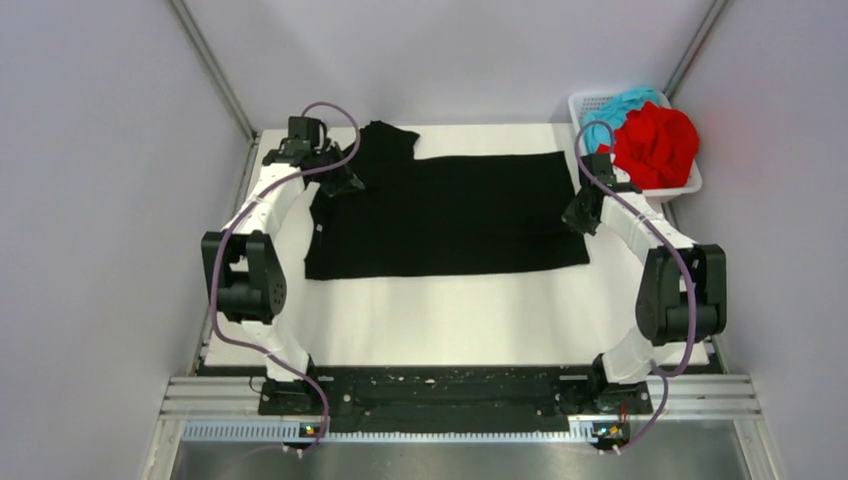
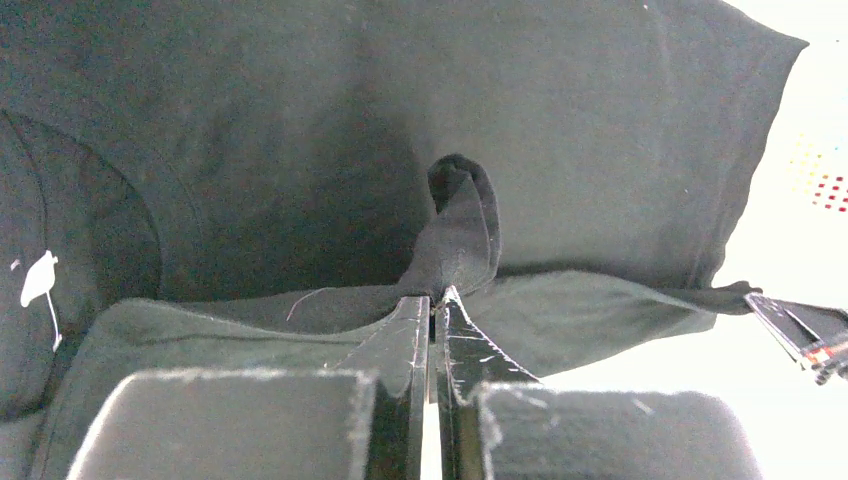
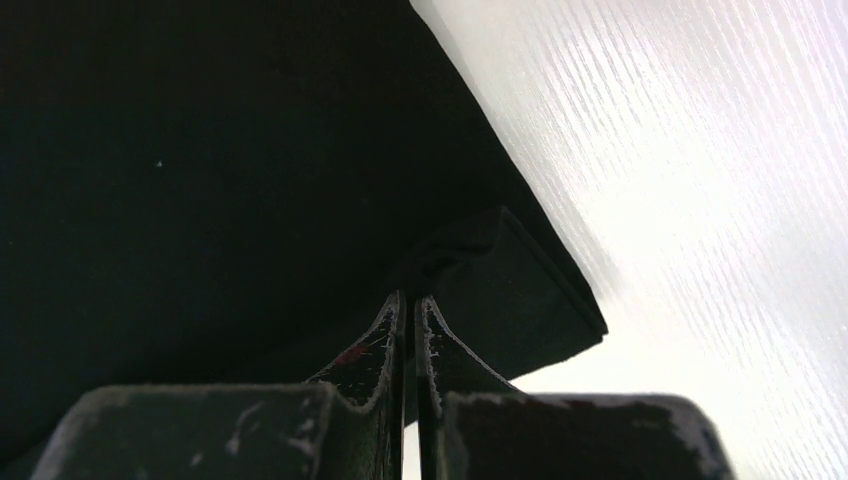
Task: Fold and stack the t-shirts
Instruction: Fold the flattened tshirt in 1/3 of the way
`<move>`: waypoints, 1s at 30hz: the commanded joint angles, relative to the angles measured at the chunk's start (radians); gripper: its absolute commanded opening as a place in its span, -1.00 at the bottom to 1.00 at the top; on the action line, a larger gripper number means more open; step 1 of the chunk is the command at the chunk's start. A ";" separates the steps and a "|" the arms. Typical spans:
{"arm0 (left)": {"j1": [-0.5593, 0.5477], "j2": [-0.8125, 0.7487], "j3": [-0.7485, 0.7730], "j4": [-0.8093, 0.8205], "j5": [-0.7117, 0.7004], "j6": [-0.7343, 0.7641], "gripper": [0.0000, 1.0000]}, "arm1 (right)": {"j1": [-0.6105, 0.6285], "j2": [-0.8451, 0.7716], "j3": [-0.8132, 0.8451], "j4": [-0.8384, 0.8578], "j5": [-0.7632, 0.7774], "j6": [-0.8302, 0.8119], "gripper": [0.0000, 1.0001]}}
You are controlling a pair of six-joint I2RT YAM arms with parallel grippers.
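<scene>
The black t-shirt (image 1: 450,215) lies spread on the white table, its near edge folded over toward the middle. My left gripper (image 1: 345,180) is shut on a pinched ridge of the black t-shirt (image 2: 455,235) near the collar end. My right gripper (image 1: 582,213) is shut on the folded right edge of the black t-shirt (image 3: 480,275) near its corner. The red t-shirt (image 1: 655,143) and the teal-blue t-shirt (image 1: 628,103) are bunched in the basket at the back right.
The white mesh basket (image 1: 690,185) stands at the table's far right corner, just behind my right arm. Bare white table (image 1: 450,320) lies in front of the black shirt. Grey walls close both sides.
</scene>
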 commanded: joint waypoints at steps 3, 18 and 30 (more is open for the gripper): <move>0.020 0.122 0.120 0.009 -0.020 0.034 -1.00 | -0.011 0.042 0.067 0.088 0.040 0.000 -0.74; 0.022 0.108 0.181 -0.070 -0.101 0.001 0.97 | 0.077 -0.147 -0.021 0.101 0.011 -0.054 0.97; 0.005 0.120 -0.189 0.120 0.016 -0.015 0.97 | 0.244 0.128 -0.031 0.300 -0.106 -0.143 0.97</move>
